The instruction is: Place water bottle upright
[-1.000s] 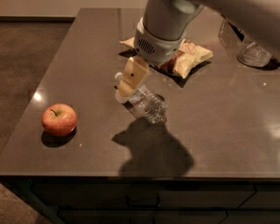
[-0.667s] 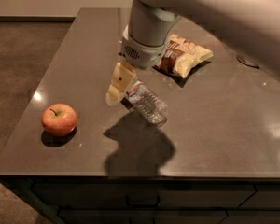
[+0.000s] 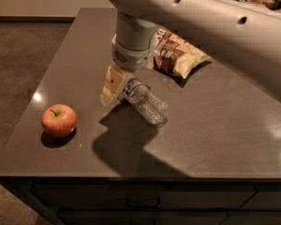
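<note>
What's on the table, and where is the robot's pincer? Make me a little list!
bottle: water bottle, lying on its side, not yet upright
pincer: pincer, low over the table at the bottle's upper-left end
apple: apple, toward the picture's left, apart from the bottle
bag: snack bag, behind the bottle, partly under the arm
table: table, dark and shiny

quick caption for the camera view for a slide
Robot gripper at the cap end of a water bottle lying on its side on a dark table, apple and snack bag nearby
</note>
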You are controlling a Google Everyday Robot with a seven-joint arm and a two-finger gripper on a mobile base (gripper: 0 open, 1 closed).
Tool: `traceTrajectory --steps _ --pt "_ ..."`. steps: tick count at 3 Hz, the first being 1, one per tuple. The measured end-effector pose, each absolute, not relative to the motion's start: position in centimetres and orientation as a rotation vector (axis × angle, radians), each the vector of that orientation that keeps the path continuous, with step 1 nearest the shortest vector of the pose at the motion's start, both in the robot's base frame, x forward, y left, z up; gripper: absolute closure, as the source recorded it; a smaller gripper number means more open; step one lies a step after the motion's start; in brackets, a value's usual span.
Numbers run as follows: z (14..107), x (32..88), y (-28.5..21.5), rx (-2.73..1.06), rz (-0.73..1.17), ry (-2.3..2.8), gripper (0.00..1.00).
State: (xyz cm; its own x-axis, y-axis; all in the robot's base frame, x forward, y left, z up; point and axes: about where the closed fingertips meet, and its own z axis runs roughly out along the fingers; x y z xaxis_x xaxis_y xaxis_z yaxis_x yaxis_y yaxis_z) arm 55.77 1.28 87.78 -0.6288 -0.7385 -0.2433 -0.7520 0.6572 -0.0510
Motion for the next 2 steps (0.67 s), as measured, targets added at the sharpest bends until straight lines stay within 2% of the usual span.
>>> traceTrajectory --steps 1,2 --pt "87.17 56.85 1.11 -1.184 0.071 2.659 0.18" --pt "86.94 57.24 0.41 -1.154 0.084 2.674 0.41"
